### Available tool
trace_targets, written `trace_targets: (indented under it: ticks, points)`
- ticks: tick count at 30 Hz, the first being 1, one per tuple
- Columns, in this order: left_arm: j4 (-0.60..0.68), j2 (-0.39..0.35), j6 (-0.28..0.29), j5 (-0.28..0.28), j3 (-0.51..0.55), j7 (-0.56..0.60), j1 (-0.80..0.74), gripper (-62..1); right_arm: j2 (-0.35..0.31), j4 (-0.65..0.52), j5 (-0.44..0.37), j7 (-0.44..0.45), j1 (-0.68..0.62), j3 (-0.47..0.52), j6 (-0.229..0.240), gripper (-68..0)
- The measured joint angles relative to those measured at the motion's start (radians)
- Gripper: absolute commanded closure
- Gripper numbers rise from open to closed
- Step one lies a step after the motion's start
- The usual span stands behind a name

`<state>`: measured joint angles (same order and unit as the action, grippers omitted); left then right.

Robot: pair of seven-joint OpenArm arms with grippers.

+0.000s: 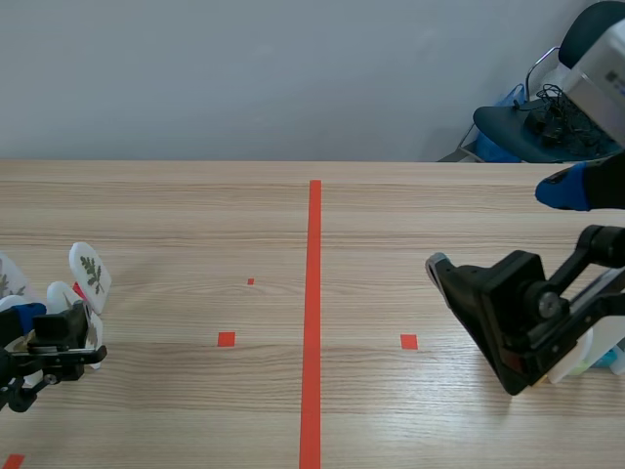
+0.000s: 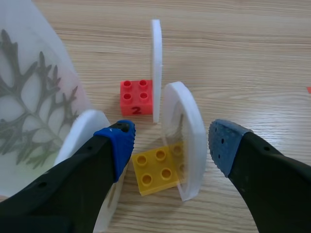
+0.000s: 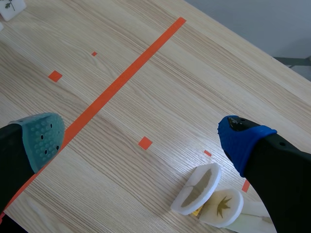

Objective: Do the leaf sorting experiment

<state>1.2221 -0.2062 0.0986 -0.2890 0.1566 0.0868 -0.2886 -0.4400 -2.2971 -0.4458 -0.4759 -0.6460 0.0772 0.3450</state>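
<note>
1. Landmark: long orange-red tape line (image 1: 314, 322) running down the middle of the pale wooden table (image 1: 195, 205).
2. My left gripper (image 2: 170, 145), well to the left of the tape line: fingers spread, holding nothing.
3. White round disc with a clear window (image 2: 187, 145), upright between my left fingers. Neither pad presses it. It stands against the side of a yellow studded toy brick (image 2: 155, 170).
4. Red studded toy brick marked 2 (image 2: 136, 97), just ahead of the yellow one. A thin white disc seen edge-on (image 2: 156, 68) stands upright against its side.
5. Large translucent disc holding a grey-green feathery leaf (image 2: 34, 102), beside my left finger.
6. My right gripper (image 3: 143, 141), well to the right of the tape line: fingers wide apart, holding nothing.
7. White disc with a pale brown leaf (image 3: 197, 188) and white disc with a yellow pointed leaf (image 3: 223, 206), side by side under my right gripper, on the far side of it from the tape line.
</note>
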Motion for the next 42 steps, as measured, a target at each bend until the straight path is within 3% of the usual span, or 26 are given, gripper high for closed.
trace_targets:
  ticks: [4,10,12,15,17,21,25,28,42]
  points:
    - [0.111,-0.015,0.002,-0.001,-0.001,-0.016,-0.047,-37.5,0.0,0.0,0.0,0.0,0.0,0.0,0.0,-67.9]
    - [0.476,-0.046,0.006,-0.006,0.042,-0.116,-0.139,-37.8,0.0,0.0,0.0,0.0,0.0,0.0,0.0,-67.9]
    - [0.613,-0.065,0.006,-0.027,0.073,-0.153,-0.17,-43.4,0.0,0.0,0.0,0.0,0.0,0.0,0.0,-67.9]
    - [0.781,-0.108,0.018,-0.077,0.097,-0.206,-0.217,-59.4,0.0,0.0,0.0,0.002,0.0,0.0,-0.01,-67.9]
    - [0.847,-0.145,0.09,-0.138,0.097,-0.21,-0.26,-62.3,0.0,0.0,0.0,0.008,0.0,0.0,-0.026,-67.9]
    - [0.886,-0.204,0.187,-0.255,0.093,-0.229,-0.372,-62.3,0.0,0.0,-0.001,0.008,0.0,0.0,-0.07,-67.9]
    - [0.886,-0.236,0.19,-0.315,0.093,-0.264,-0.465,-62.3,0.0,-0.007,-0.002,0.008,0.0,0.0,-0.072,-67.9]
    - [0.886,-0.251,0.191,-0.314,0.092,-0.288,-0.481,-62.3,0.0,-0.037,-0.004,0.008,-0.014,0.0,-0.097,-67.9]
    - [0.88,-0.281,0.19,-0.314,0.092,-0.319,-0.464,-62.3,0.002,-0.06,0.0,0.006,-0.053,0.001,-0.107,-67.9]
